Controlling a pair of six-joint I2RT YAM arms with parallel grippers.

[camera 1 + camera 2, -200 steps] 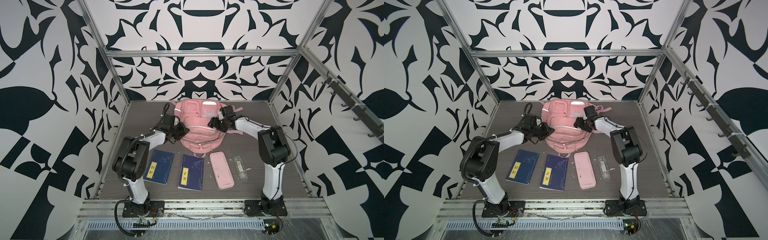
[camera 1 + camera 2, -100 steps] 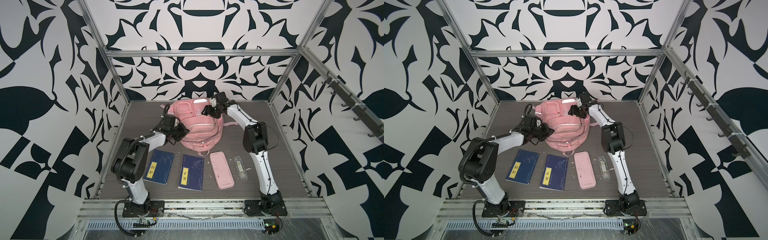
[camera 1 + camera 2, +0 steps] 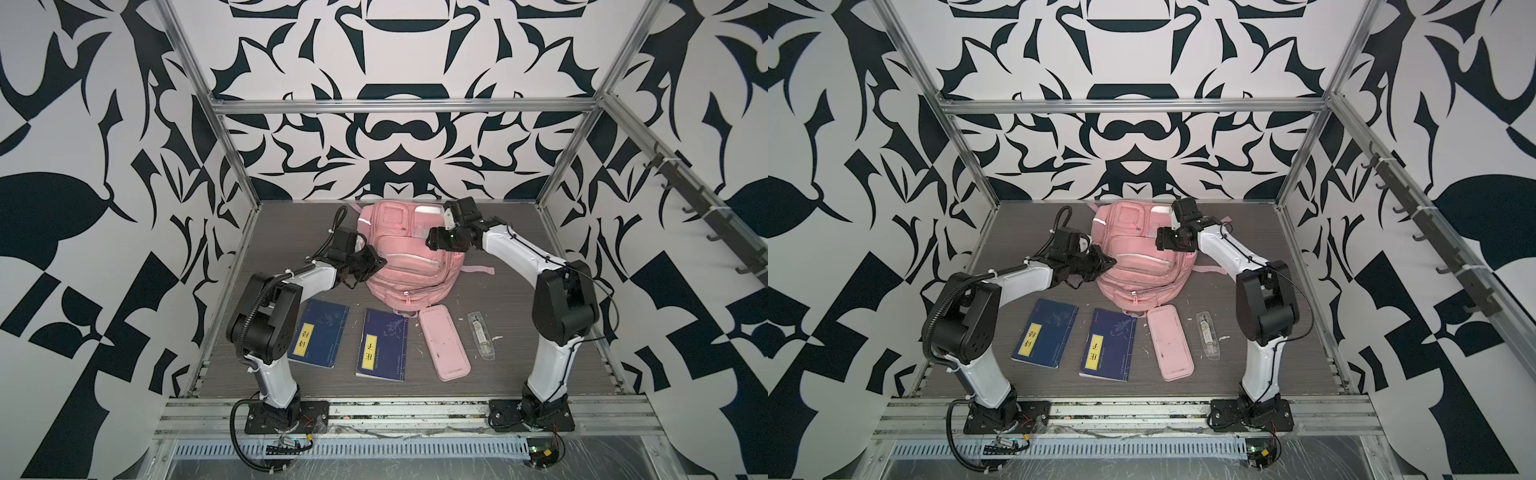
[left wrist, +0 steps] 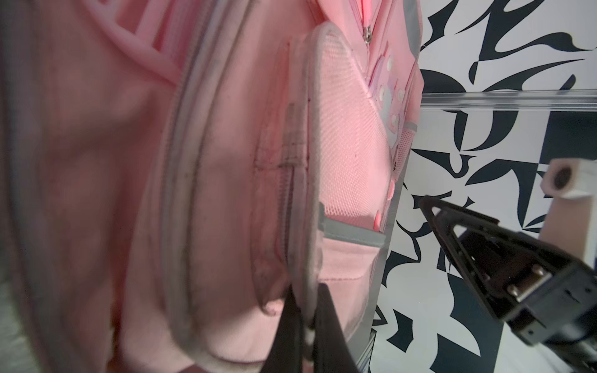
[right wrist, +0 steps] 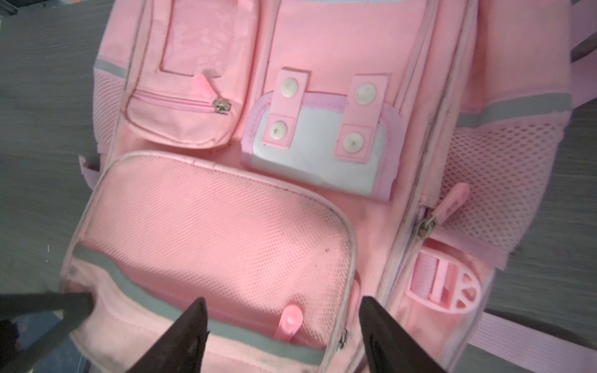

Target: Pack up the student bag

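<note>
— Where is the pink bag?
— The student bag (image 3: 409, 266) sits in the middle of the bench (image 3: 540, 332), close to the back edge. Its zips look shut.
— Who is holding it?
— The left gripper (image 4: 308, 323) is pressed together on the thin grey rim of the front pocket. It only has a tiny bit of the bag.
— Could it slip?
— I think so. The rim is thin and smooth. If the arm pulls hard, the rim could pop out and the bag would flop down.
— And the other one?
— The right gripper (image 5: 281, 302) is spread wide and hangs over the front pocket. It holds nothing. A little pink zip tab (image 5: 289, 321) lies between its two fingers.
— So it may grab the tab?
— Maybe. But the tab is small and lies flat on the cloth. The fingers could miss it, or pinch the cloth too, and then the zip could jam.
— What about the things to pack?
— One blue book (image 3: 319, 332), a second blue book (image 3: 382, 343), a pink pencil case (image 3: 444, 341) and a clear packet (image 3: 482, 336) lie nearer the front edge. The pencil case is just beside the bottom of the bag. If the bag gets dragged, it could shove the case away.
</note>
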